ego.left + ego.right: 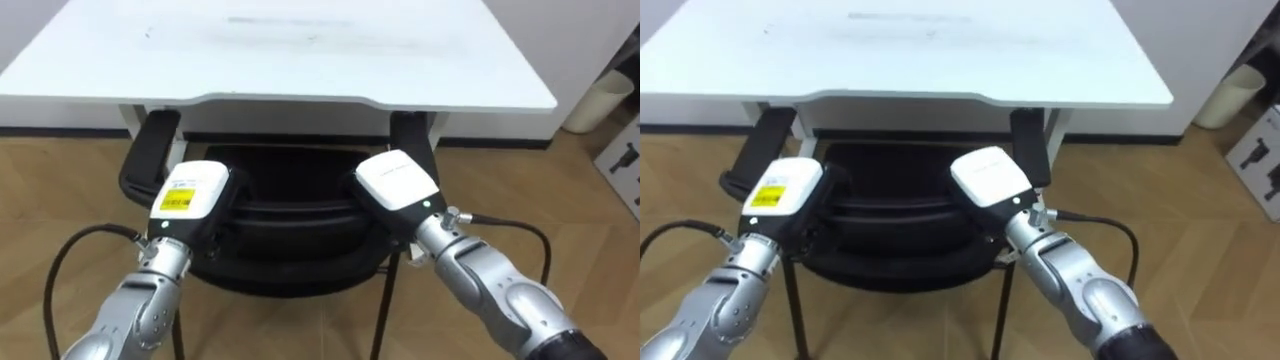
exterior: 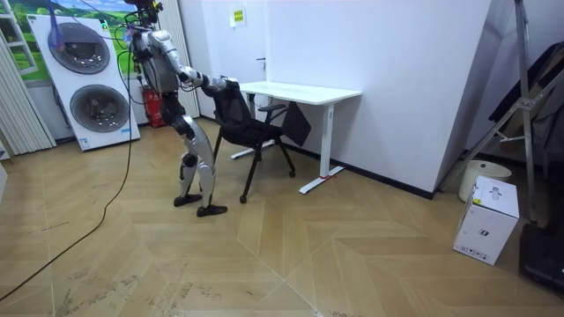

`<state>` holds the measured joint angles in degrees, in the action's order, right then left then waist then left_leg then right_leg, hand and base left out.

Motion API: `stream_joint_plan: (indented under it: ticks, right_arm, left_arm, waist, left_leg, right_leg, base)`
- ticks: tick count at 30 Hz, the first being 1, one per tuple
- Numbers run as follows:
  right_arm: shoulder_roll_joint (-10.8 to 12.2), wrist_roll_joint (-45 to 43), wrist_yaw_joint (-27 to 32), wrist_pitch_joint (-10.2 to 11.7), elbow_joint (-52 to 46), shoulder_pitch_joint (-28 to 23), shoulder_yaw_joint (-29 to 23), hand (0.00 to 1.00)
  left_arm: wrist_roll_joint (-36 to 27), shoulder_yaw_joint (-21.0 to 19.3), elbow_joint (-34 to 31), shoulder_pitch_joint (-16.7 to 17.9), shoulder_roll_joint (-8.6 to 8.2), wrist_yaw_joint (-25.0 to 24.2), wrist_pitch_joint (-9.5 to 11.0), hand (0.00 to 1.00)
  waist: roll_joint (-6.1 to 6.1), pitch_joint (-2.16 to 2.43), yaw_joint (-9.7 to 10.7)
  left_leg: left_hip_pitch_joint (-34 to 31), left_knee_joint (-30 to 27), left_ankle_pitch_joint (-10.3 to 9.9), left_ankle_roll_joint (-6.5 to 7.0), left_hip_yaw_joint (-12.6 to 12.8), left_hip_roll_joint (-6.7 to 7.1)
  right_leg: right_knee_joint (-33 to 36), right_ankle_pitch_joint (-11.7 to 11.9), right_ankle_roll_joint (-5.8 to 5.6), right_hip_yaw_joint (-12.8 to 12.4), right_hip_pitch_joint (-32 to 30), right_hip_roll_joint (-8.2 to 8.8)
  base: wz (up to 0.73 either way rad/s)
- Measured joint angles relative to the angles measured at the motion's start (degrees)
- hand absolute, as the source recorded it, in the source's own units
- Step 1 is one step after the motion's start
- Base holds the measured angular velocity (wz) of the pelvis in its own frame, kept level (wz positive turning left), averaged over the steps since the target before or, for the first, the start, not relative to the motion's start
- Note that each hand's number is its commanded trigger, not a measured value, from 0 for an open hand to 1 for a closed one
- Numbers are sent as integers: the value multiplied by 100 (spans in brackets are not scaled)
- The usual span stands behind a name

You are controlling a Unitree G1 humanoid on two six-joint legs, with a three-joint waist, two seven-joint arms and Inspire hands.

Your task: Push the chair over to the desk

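Left hand [image 1: 190, 200] and right hand [image 1: 398, 182] sit on the top of the chair [image 1: 290, 235] back, one at each end; whether they grip it I cannot tell. The black, curved, padded chair lies straight ahead, equally near both hands, with its seat partly under the smooth white table [image 1: 300, 70].

Robot behind chair [image 2: 236, 110], chair at white desk [image 2: 304, 91]

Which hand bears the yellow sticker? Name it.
The left hand: its white back carries a yellow sticker; the right hand is plain white. Both rest on the chair.
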<state>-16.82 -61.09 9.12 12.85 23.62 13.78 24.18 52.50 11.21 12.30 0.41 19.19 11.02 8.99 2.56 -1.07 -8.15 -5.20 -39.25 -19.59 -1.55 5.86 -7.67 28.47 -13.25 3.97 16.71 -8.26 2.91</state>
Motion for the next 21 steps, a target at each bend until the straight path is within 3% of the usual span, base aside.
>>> stream_joint_plan:
  ticks: [2, 6, 10, 11, 12, 13, 14, 17, 21]
  right_arm:
    - [5, 7, 7, 61, 3, -107, -45, 100]
    - [-12, 15, 10, 85, -14, -183, -87, 100]
    - [-156, 24, 9, 69, -99, -169, -97, 100]
    - [-177, 24, 4, 53, -142, -187, -101, 100]
    - [-174, 26, 4, 40, -161, -213, -103, 100]
    - [-143, 7, 11, 22, -229, -331, -138, 100]
    - [-144, -15, 14, 25, -320, -408, -183, 100]
    - [-134, -155, 42, 21, -505, -540, -315, 100]
    - [-146, -185, 19, -18, -586, -539, -328, 100]
  left_arm:
    - [3, 29, -9, 66, 20, 17, 41, 100]
    - [4, 52, 65, 75, -35, 19, 76, 100]
    - [63, 69, 70, 38, -182, 69, 63, 100]
    - [86, 70, 52, 42, -198, 76, 61, 100]
    - [99, 69, 42, 50, -198, 74, 62, 100]
    - [118, 69, 18, 77, -179, 60, 85, 100]
    - [134, 70, -23, 85, -153, 45, 104, 100]
    - [134, 50, -73, 85, -161, -2, 143, 100]
    - [133, 34, -69, 65, -195, -3, 136, 100]
  waist:
    - [-28, 1, -9]
    - [38, -3, 4]
    - [124, -14, 5]
    - [135, -11, 2]
    - [163, -12, 0]
    - [209, 48, 22]
    - [296, 73, 81]
    - [326, 72, 107]
    - [321, 74, 26]
  left_leg:
    - [-93, -735, 40, -55, 11, -215]
    - [-73, -916, 141, -107, 17, -230]
    - [-450, 125, 106, -106, 22, 60]
    - [-611, 682, 240, -109, 29, 179]
    - [-657, 824, 532, -46, 14, 259]
    - [-600, 1090, 847, 61, 0, 367]
    - [-489, 1296, 928, 115, 4, 481]
    - [-364, 1493, 946, 148, 50, 641]
    - [-253, 1642, 926, 175, 159, 672]
  right_leg:
    - [185, -278, 72, 30, 232, -113]
    - [268, -482, 143, 8, 462, -134]
    - [201, -524, 124, -62, 460, 13]
    - [193, -552, 94, -76, 468, 43]
    - [194, -572, 72, -92, 484, 77]
    - [183, -614, -3, -143, 515, 150]
    - [113, -626, -85, -155, 520, 213]
    - [10, -615, -158, -221, 531, 310]
    - [-42, -638, -199, -272, 551, 385]
  base:
    - [0]
    - [-1]
    - [-12]
    - [-25]
    - [-15]
    - [9]
    - [14]
    - [-5]
    - [-10]
